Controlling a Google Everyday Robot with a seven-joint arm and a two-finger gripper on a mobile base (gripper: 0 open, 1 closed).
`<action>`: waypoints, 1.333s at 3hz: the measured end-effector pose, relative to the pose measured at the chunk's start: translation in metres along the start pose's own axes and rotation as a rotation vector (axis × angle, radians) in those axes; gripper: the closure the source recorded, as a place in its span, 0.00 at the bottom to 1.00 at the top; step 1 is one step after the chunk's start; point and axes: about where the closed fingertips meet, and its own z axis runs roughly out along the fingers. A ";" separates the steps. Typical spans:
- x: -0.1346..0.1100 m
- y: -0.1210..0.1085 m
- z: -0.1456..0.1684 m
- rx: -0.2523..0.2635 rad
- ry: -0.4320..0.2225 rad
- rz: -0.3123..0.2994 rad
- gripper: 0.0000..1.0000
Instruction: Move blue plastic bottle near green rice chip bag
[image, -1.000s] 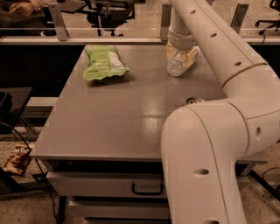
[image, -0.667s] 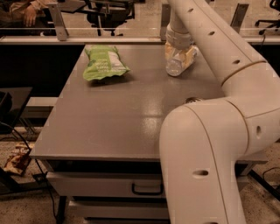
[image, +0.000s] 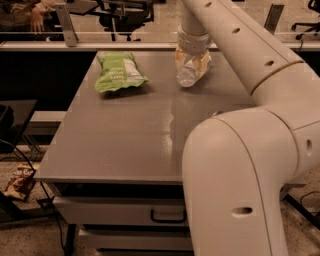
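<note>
The blue plastic bottle (image: 187, 75) is clear, with a pale label. It hangs tilted, base end down, just over the far part of the grey table (image: 125, 135). My gripper (image: 194, 59) comes down from the white arm and is shut on the bottle's upper part. The green rice chip bag (image: 119, 72) lies flat on the table's far left, about a bag's width to the left of the bottle. My large white arm fills the right side of the view and hides the table's right part.
A drawer with a dark handle (image: 167, 216) sits under the table's front edge. A metal rail (image: 100, 35) runs behind the table, with office chairs (image: 125, 15) beyond. A person's hand (image: 35, 17) shows at top left. A wrapper (image: 20, 182) lies on the floor at left.
My gripper has moved left with the bottle in it, closer to the green bag. The bag has not moved.
</note>
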 end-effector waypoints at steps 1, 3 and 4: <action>-0.025 -0.013 0.000 0.011 -0.042 -0.033 1.00; -0.064 -0.038 0.009 0.028 -0.118 -0.089 1.00; -0.077 -0.049 0.007 0.041 -0.136 -0.115 1.00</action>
